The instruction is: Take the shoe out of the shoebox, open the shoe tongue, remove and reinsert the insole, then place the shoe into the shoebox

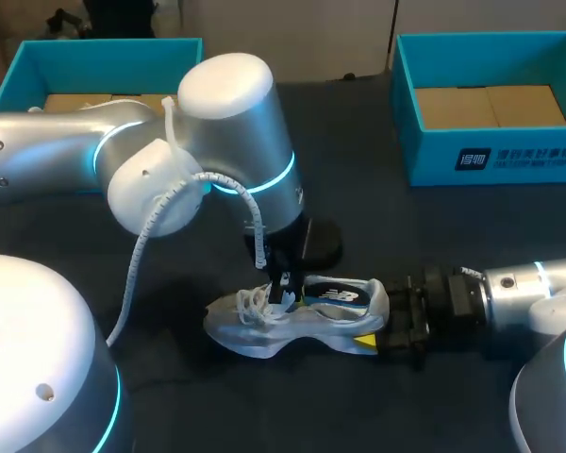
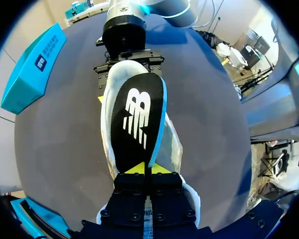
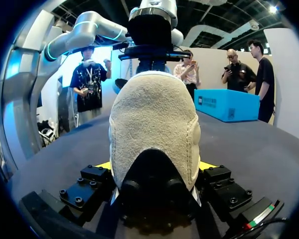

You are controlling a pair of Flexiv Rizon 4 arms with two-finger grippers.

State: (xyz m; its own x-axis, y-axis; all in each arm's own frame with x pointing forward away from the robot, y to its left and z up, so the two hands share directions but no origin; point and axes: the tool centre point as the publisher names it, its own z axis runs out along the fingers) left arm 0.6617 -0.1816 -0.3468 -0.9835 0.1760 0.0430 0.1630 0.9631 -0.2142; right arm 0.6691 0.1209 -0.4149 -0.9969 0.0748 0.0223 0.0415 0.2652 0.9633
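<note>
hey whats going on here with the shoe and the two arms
The white shoe lies on the dark table, outside the blue shoeboxes at the back. The right gripper is shut on its heel. The left gripper pinches the middle of the black insole, which sits partly raised out of the shoe. Whether the insole is coming out or going back in cannot be told from this moment.

Dark, matte bench, charcoal in tone, plain, with no pattern or marking. Unevenly lit in the head view, with soft shadows pooled near its middle. Paler, greyer across its breadth in the left wrist view. Faintly sheened toward its far edge in the right wrist view.
</note>
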